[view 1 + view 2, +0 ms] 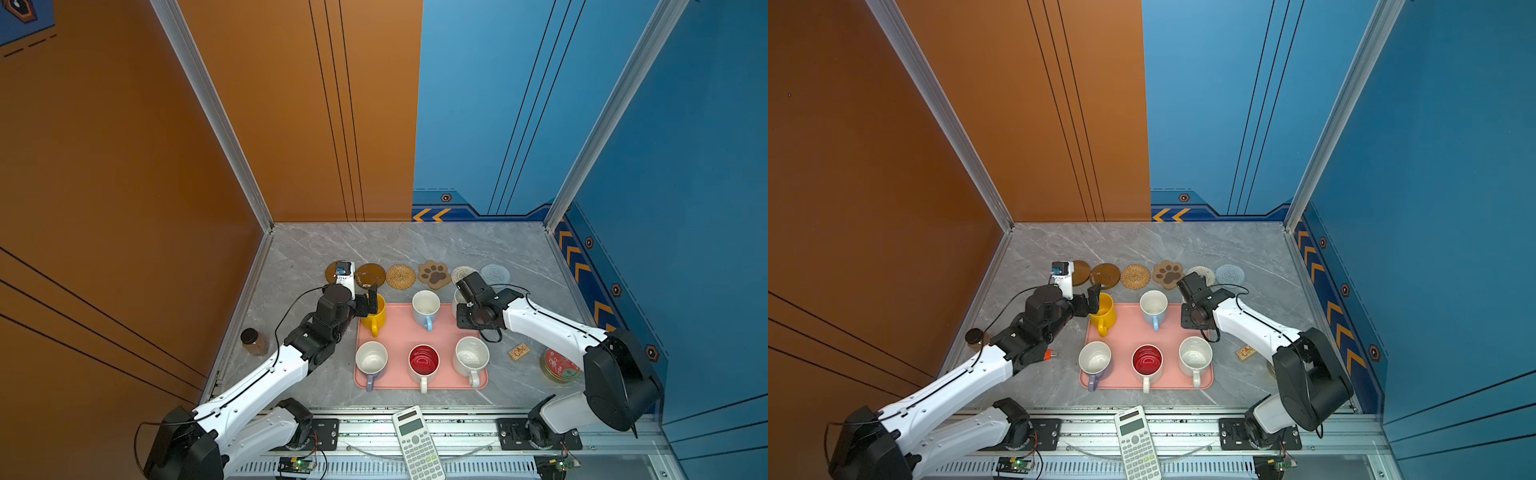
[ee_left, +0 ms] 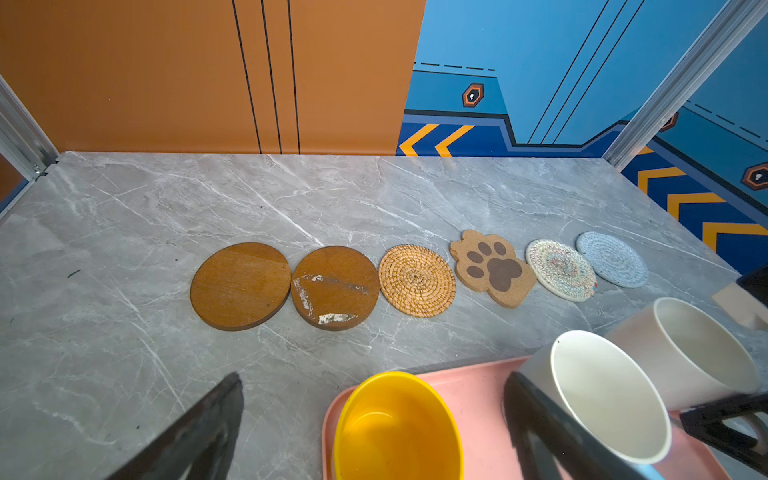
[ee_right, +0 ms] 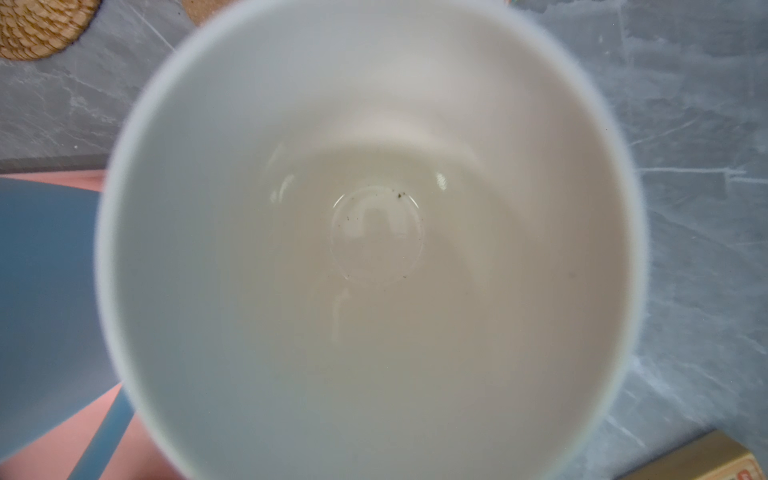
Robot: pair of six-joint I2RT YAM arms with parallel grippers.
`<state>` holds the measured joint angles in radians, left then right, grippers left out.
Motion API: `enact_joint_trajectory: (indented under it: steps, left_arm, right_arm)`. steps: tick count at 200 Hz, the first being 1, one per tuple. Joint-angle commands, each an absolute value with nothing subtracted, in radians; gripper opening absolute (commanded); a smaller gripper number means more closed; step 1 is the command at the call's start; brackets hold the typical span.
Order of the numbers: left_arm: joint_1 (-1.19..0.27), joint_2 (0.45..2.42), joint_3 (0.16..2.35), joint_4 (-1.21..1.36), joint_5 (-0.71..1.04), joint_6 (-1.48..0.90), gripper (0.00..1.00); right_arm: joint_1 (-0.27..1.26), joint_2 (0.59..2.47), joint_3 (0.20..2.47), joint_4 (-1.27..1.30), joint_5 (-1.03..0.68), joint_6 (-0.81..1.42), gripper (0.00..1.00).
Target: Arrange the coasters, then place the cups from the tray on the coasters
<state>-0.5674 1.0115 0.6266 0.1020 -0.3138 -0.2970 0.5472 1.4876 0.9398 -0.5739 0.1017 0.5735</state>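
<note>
Six coasters lie in a row behind the tray (image 1: 399, 334): two dark brown discs (image 2: 240, 286) (image 2: 335, 286), a tan woven one (image 2: 417, 286), a paw shape (image 2: 492, 268), a white woven one (image 2: 560, 269) and a pale-blue one (image 2: 611, 259). All six cups stand on the tray. My left gripper (image 2: 374, 384) is open, empty in the air and not around the yellow cup (image 1: 374, 318). My right gripper (image 1: 468, 308) hangs over the plain white cup (image 3: 374, 232), which fills the right wrist view and hides the jaws. A dark finger (image 2: 723, 419) shows at that cup's near side.
The light-blue cup (image 1: 426, 307) stands between the yellow and white ones. In the tray's front row are the lilac (image 1: 371, 359), red-inside (image 1: 424, 361) and speckled (image 1: 471, 357) cups. A brown jar (image 1: 253, 340), a small wooden box (image 1: 518, 352), a red-lidded tin (image 1: 559, 365) and a calculator (image 1: 415, 440) are nearby.
</note>
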Motion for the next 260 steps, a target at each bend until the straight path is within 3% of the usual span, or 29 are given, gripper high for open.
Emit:
enact_joint_trajectory:
  steps: [1,67,148,260]
  left_arm:
    - [-0.554,0.991,0.614,0.107,-0.305,-0.310,0.98]
    - [-0.546,0.971,0.597,0.112,-0.307,-0.314,0.98]
    - [-0.538,0.944,0.583,0.108,-0.309,-0.322,0.98]
    - [-0.532,0.933,0.574,0.106,-0.304,-0.328,0.98]
  right_arm:
    - [0.569,1.506,0.974,-0.590,0.174,0.560,0.00]
    - [0.608,1.454,0.995,-0.614,0.278,0.555,0.00]
    - [0.590,1.403,1.024,-0.613,0.253,0.537,0.00]
    - [0.306,1.409,1.195,-0.694,0.121,0.381,0.00]
